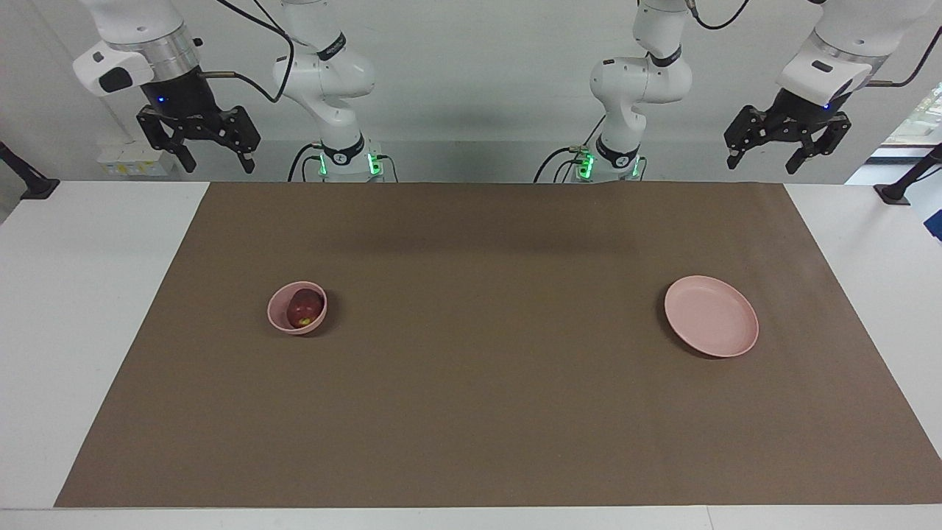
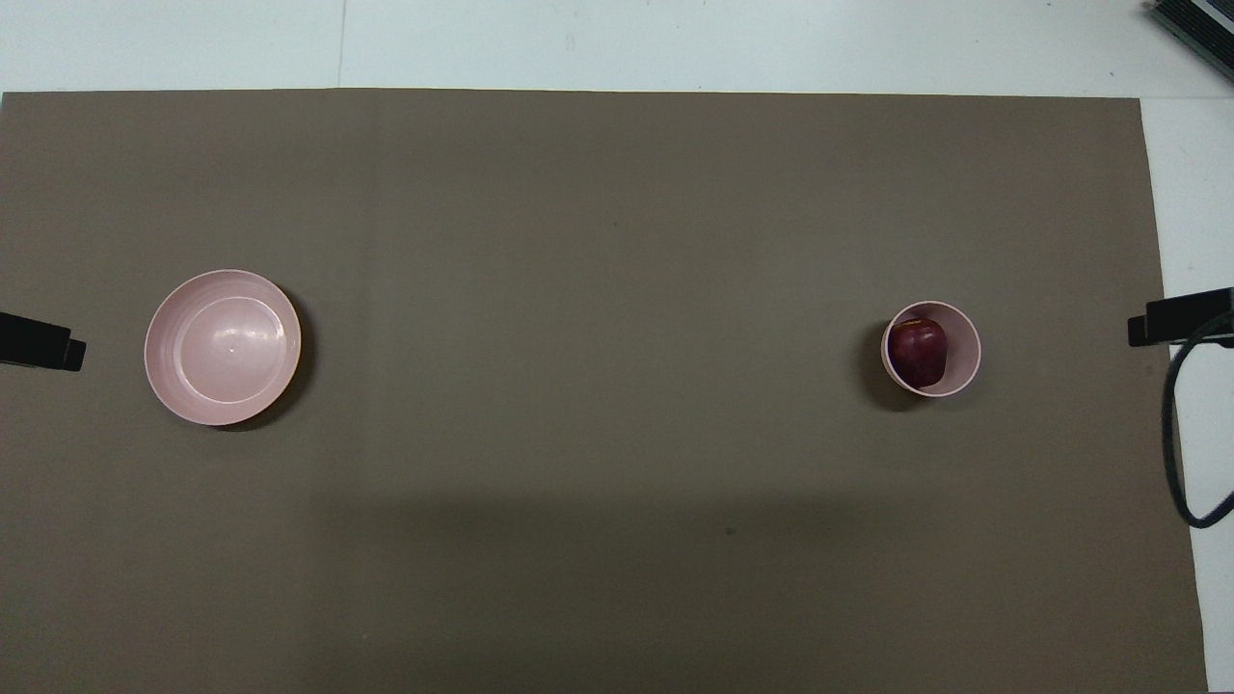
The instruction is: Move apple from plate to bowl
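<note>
Apple point(image 1: 305, 308) sits inside the bowl point(image 1: 280, 318), resting low against the wall, yellowish patch visible in the facing view. Bowl stands upright on the brown mat point(image 1: 486, 412), toward the right arm's end of the counter point(image 1: 66, 309).

Plate point(image 1: 725, 335) lies flat on the same mat, toward the left arm's end, well apart from the bowl. Nothing rests on it. Plate and bowl lie at about the same distance from the robots.

Right claw point(image 1: 215, 156) hangs raised over its own end of the counter, about midway between front and back, fingers spread, nothing between them. It is not over the bowl.

Left claw point(image 1: 765, 156) hangs raised likewise over its own end, about midway between front and back, fingers spread, gripping nothing. It is not over the plate.

Both arms wait, reaching out from their bases to the counter's two ends. In the overhead view only dark tips show at the picture's side edges: left claw point(image 2: 39, 342) level with the plate, right claw point(image 2: 1178, 318) level with the bowl, a black cable point(image 2: 1171, 434) looping below it.

Mat covers most of the counter; white surface shows at both ends.
</note>
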